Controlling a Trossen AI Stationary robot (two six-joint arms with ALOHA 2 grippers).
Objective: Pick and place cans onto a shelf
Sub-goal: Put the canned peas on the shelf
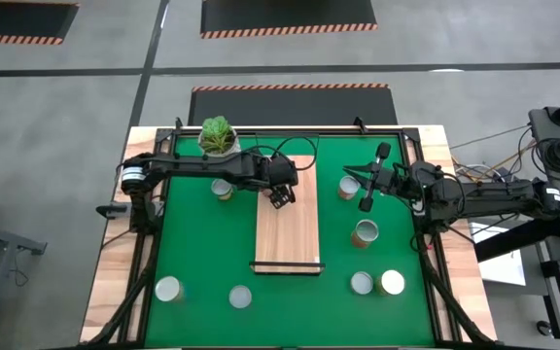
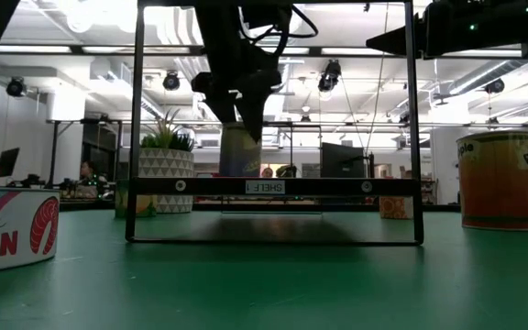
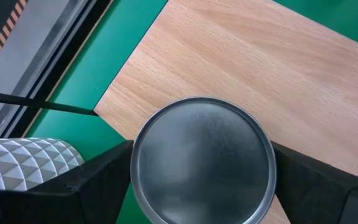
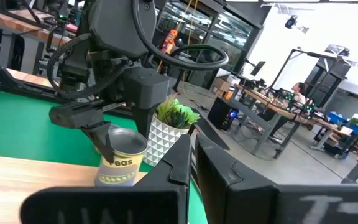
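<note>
A tin can with a silver top (image 3: 204, 162) and a yellow-green label (image 4: 122, 163) is at the far end of the light wooden shelf (image 1: 287, 233). My left gripper (image 1: 280, 194) reaches down over it, shut on it. In the low view the can (image 2: 239, 151) sits right at the shelf board (image 2: 273, 186); whether it rests on it I cannot tell. My right gripper (image 1: 350, 176) hovers shut above the mat's right half, pointing level toward the left arm, holding nothing. My left gripper pinches the can between its two fingers (image 3: 104, 177), one on each side of the upper wall just under the rim (image 3: 134, 155). The fingers slant steeply down from the table's left. The can stands upright over the shelf's far end.
A white patterned pot with a green plant (image 1: 218, 136) stands at the far edge behind the left arm. Loose cans sit on the green mat: one by the left arm (image 1: 223, 189), two at the right (image 1: 365, 232), several along the near side (image 1: 240, 297).
</note>
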